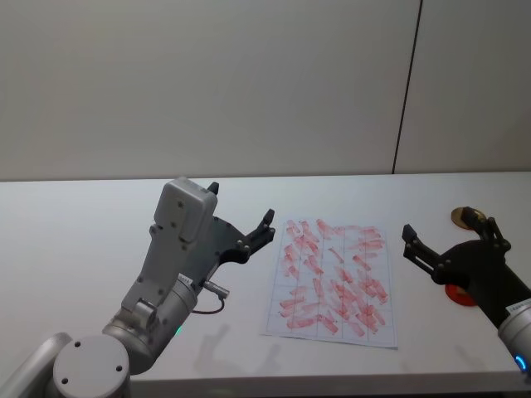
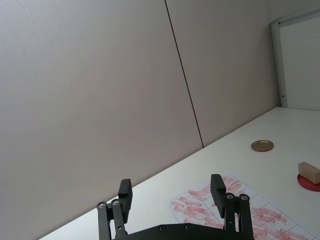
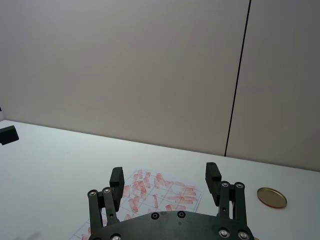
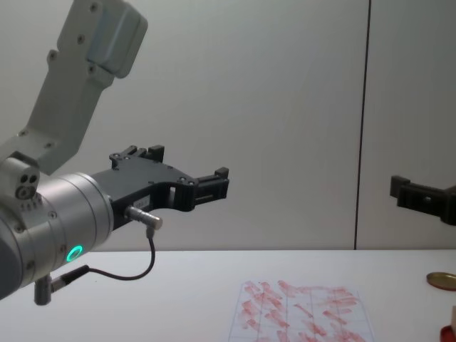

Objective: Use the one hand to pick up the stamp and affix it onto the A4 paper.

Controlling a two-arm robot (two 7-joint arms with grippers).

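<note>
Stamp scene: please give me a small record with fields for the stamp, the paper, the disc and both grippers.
stamp: stands on red base, not yet picked up
paper: lies flat, covered with red marks
gold disc: beyond the base, away from the paper
left gripper: open, empty, raised left of paper
right gripper: open, empty, raised right of paper, near the base

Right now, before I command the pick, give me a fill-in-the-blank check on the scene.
The stamp rests on a round base coloured ____.
The left gripper and right gripper both have their fingers ____.
The gold disc lies to the A4 paper's ____.
Missing words: red; open; right.
</note>
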